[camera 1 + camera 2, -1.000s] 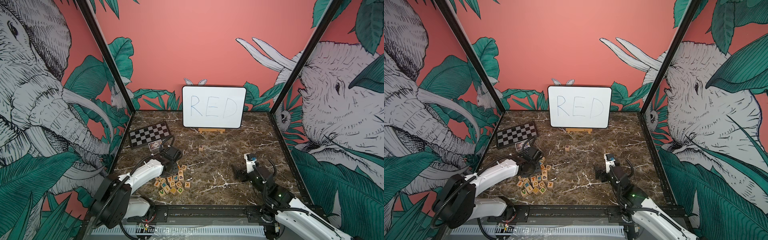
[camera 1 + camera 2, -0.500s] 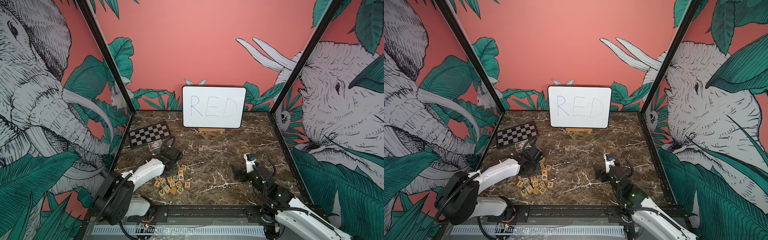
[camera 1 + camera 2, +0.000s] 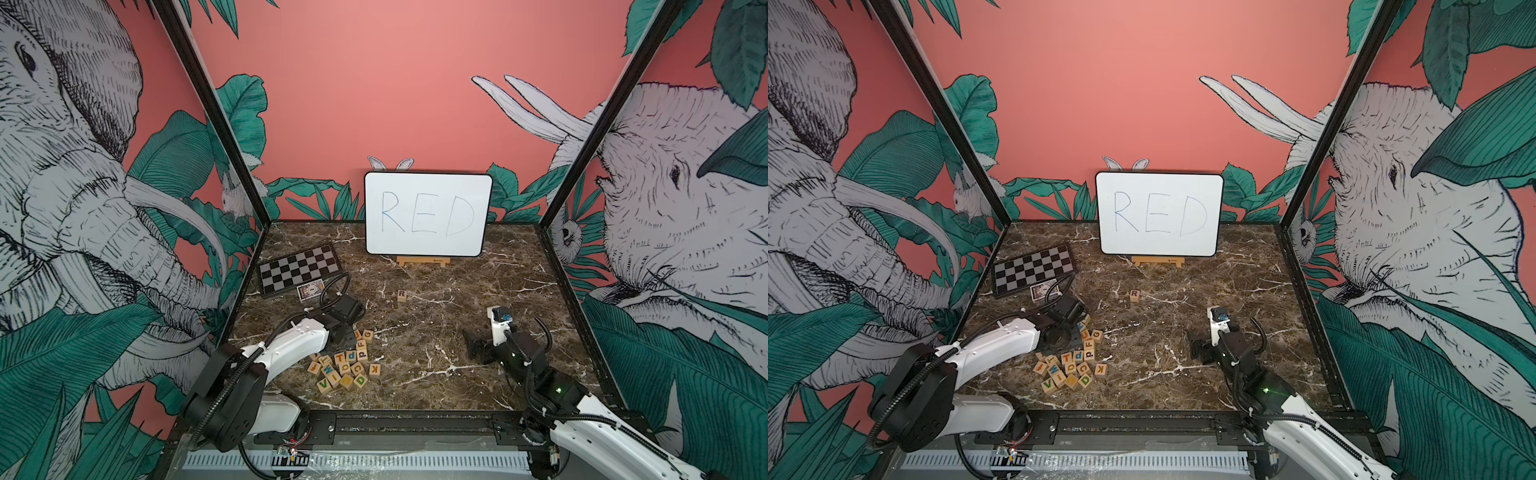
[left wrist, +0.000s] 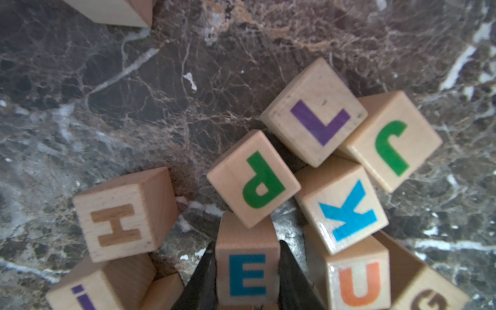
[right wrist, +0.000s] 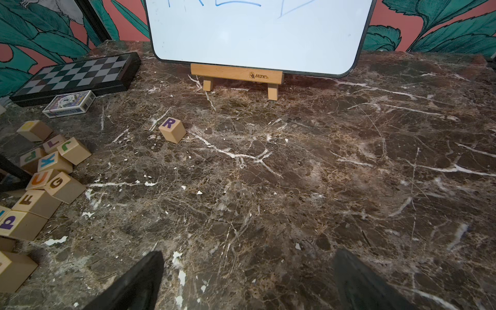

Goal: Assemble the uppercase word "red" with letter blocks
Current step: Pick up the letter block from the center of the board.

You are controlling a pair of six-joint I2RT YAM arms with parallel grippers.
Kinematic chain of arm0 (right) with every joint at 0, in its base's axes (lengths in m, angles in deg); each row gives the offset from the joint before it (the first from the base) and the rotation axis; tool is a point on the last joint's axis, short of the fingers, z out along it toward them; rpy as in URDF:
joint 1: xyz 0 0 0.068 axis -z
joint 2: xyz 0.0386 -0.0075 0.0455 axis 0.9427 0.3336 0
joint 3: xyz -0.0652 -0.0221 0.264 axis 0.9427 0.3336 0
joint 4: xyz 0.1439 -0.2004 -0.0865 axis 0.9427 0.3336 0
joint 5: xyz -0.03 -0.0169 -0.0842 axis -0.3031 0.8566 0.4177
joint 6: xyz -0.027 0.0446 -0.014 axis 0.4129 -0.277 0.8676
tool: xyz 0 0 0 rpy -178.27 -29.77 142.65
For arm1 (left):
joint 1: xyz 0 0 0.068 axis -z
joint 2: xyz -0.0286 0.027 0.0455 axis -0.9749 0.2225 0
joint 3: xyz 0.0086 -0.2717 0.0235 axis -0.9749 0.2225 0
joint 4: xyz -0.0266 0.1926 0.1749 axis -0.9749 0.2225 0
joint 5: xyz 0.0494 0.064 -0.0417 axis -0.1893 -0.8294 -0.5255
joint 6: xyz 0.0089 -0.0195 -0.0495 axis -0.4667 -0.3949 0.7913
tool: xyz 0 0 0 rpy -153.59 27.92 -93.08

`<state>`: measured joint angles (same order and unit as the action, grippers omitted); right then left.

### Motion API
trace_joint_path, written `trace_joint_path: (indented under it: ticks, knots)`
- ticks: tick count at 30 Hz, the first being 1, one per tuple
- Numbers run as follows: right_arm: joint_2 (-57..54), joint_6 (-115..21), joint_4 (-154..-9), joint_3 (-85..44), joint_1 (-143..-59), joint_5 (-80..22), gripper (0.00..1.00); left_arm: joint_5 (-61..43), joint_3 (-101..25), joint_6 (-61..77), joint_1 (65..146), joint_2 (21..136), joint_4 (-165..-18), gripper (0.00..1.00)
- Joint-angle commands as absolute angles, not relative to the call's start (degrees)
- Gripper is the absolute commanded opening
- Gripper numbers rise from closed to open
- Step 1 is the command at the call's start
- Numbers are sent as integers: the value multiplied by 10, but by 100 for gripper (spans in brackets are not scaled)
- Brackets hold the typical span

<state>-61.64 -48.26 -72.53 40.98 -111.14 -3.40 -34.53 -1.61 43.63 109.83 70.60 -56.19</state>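
**Desk:** Caption pls. What's the L arm got?

**Photog:** The left gripper (image 4: 246,248) is clamped on the E block (image 4: 247,276), black fingers (image 4: 200,279) tight vs both side faces, teal E facing the wrist cam. It sits in the pile of letter blocks (image 3: 345,368), lower left of centre in both top views, hidden there under the arm. A green P block (image 4: 253,179) touches one edge of it.

**Desk:** R arm?

**Photog:** The right gripper (image 5: 249,255) hangs well above the bare marble tabletop (image 5: 335,166), jaws wide apart, nothing btwn them. Lower right of centre in both top views.

**Desk:** Other letters?

**Photog:** The R block (image 3: 401,295) stands alone mid-frame, R up, below the whiteboard (image 3: 428,187) and well apart from the pile. The D block (image 3: 360,379), green D up, lies at the pile's lower right corner, near a K block (image 3: 375,369).

**Desk:** Bkgd?

**Photog:** Whiteboard w/ handwritten RED on a wooden easel (image 3: 423,262), back centre. Checkered board (image 3: 299,270) at upper left of the table. Card box (image 3: 311,289) touching or just beside its lower edge, can't tell which.
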Motion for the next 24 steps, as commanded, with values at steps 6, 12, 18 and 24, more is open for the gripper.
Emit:
trace_joint_path:
  ticks: [6, 12, 18, 24]
  knots:
    - [-621, -485, -745, 413, -1114, -38, 98, -376, -12, 417, 1096, 687, -546, 48]
    - [-631, -485, -744, 415, -1114, -40, 98, -389, -25, 394, 1096, 700, -551, 51]
    - [-630, -485, -745, 415, -1113, -43, 98, -365, -44, 365, 1095, 744, -568, 43]
    - [-634, -485, -743, 416, -1113, -42, 97, -357, -47, 347, 1095, 751, -562, 28]
